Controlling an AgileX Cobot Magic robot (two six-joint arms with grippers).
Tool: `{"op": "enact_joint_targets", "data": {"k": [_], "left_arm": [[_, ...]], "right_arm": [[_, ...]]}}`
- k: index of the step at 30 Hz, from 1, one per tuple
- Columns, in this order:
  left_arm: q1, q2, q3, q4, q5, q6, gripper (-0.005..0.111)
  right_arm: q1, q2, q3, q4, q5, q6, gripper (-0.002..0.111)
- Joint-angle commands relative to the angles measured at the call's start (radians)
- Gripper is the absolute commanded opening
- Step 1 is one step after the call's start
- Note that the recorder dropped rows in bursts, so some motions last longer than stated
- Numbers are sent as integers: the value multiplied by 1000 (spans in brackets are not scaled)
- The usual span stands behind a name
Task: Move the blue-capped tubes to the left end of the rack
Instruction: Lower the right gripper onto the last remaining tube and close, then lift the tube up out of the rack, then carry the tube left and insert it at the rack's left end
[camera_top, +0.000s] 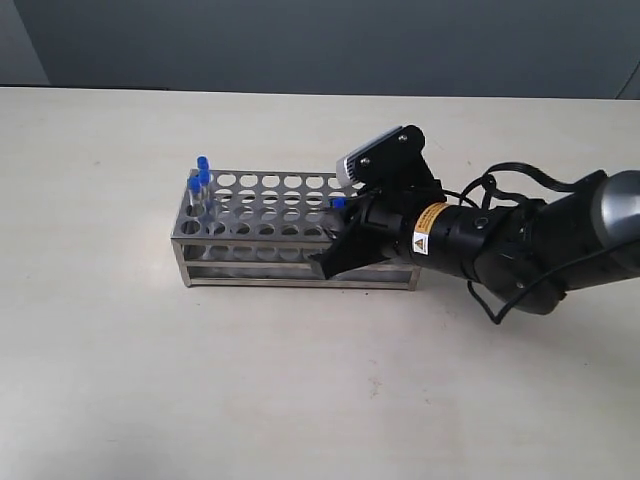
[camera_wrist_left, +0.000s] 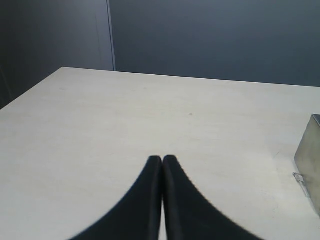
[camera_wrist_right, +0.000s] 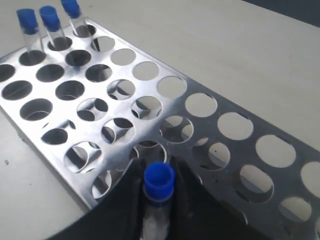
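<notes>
The steel rack (camera_top: 290, 212) lies across the table's middle; its holed top plate (camera_wrist_right: 165, 107) fills the right wrist view. Three blue-capped tubes (camera_top: 198, 186) stand upright in holes at its left end, seen too as capped tubes (camera_wrist_right: 49, 21) at the plate's far corner. My right gripper (camera_wrist_right: 159, 172) is shut on a fourth blue-capped tube (camera_wrist_right: 159, 182), held over the rack's right half; its cap (camera_top: 338, 202) shows just left of the black gripper (camera_top: 350, 232). My left gripper (camera_wrist_left: 162, 161) is shut and empty above bare table, outside the exterior view.
A bit of the rack's metal corner (camera_wrist_left: 310, 162) shows at the edge of the left wrist view. The right arm's dark body and cables (camera_top: 520, 240) stretch over the table to the right of the rack. A dark wall stands behind the table.
</notes>
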Motion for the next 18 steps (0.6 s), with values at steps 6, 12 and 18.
{"op": "enact_joint_targets", "data": {"k": [6, 12, 18], "left_arm": [[-3, -4, -1, 0, 3, -2, 1], [-3, -4, -1, 0, 3, -2, 1], [-3, -4, -1, 0, 3, -2, 1]], "right_arm": [[-3, -115, -8, -16, -20, -13, 0], [0, -233, -110, -97, -6, -6, 0], [64, -221, -211, -118, 13, 24, 0]]}}
